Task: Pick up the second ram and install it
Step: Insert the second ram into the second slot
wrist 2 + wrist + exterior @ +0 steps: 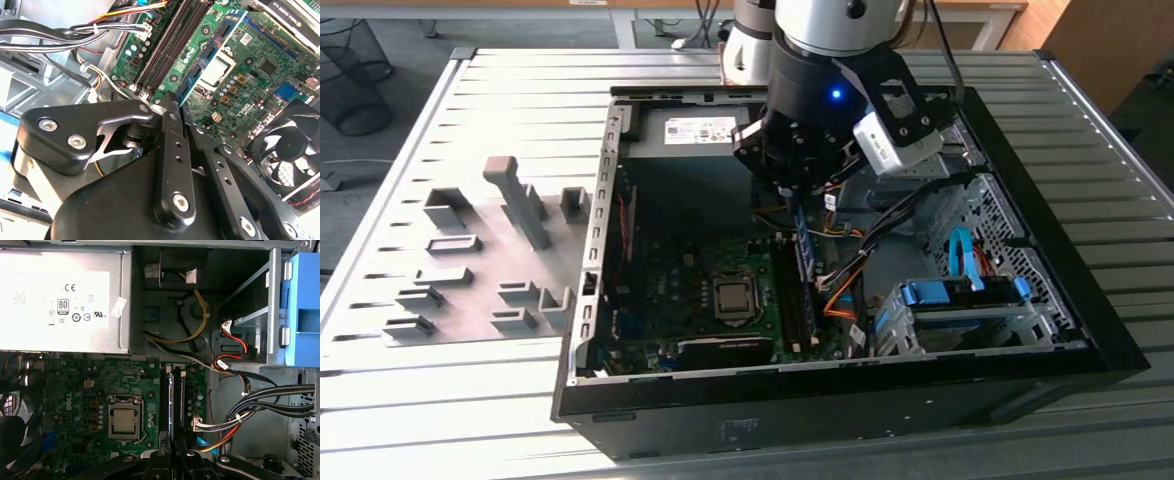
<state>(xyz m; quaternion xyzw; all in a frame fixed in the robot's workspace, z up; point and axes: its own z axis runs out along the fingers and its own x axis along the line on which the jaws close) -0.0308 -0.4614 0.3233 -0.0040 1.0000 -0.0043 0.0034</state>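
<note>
Blue-green and thin, the second ram (806, 262) is a long narrow circuit stick held on edge inside an open black computer case (1067, 345) that lies on a slatted metal table (480, 400). In the exterior view the robot's gripper (803, 190) hangs directly above it, inside the case, and the stick runs away from under the fingers along the dark memory slots (172, 407) beside the processor socket (123, 420). In the second wrist view the black fingers (172, 150) are drawn together, and the jaws look closed on the stick's top edge (the contact itself is hidden, so this is a judgement). In the first wrist view the board's blue edge shows between the slots, but the stick is held in the air above them, not yet in its slot. The stick should handle as light, stiff and fragile, best held by its long upper edge and kept straight. Grey holder blocks (520, 210) stand on the table beside the case.
</note>
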